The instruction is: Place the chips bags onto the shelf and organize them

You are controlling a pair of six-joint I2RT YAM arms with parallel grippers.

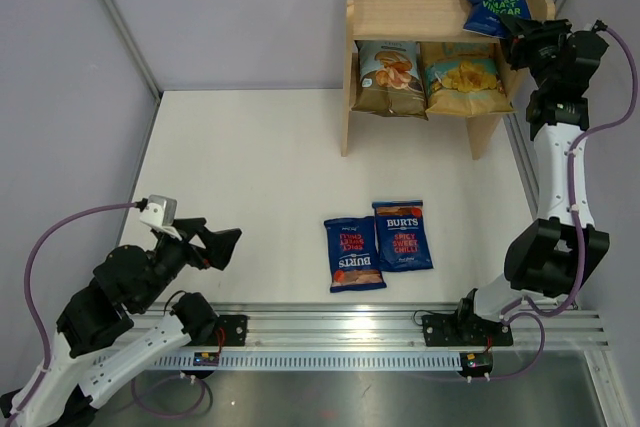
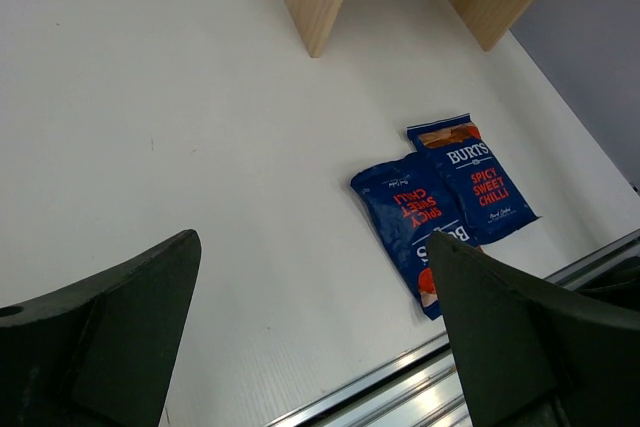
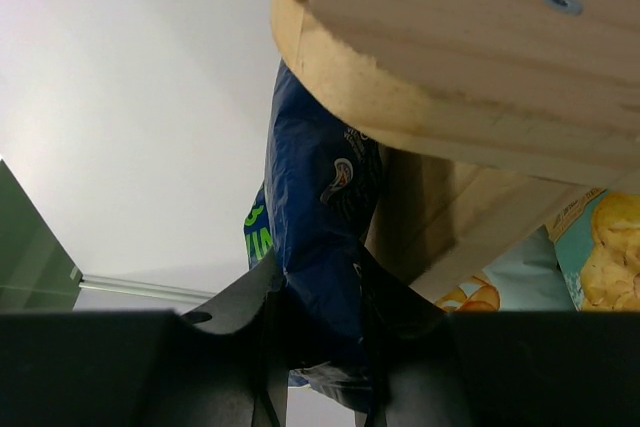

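Above white tabletop, right pincer clamps BURTS bag at top tier of shelf; left pincer gapes.

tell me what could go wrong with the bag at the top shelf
1. The right gripper pinches the Burts salt and vinegar bag tilted, close against the shelf's right side panel; it may snag there or flop over on release.
2. The two Burts spicy sweet chilli bags lie touching on the table; lifting one may drag the other.
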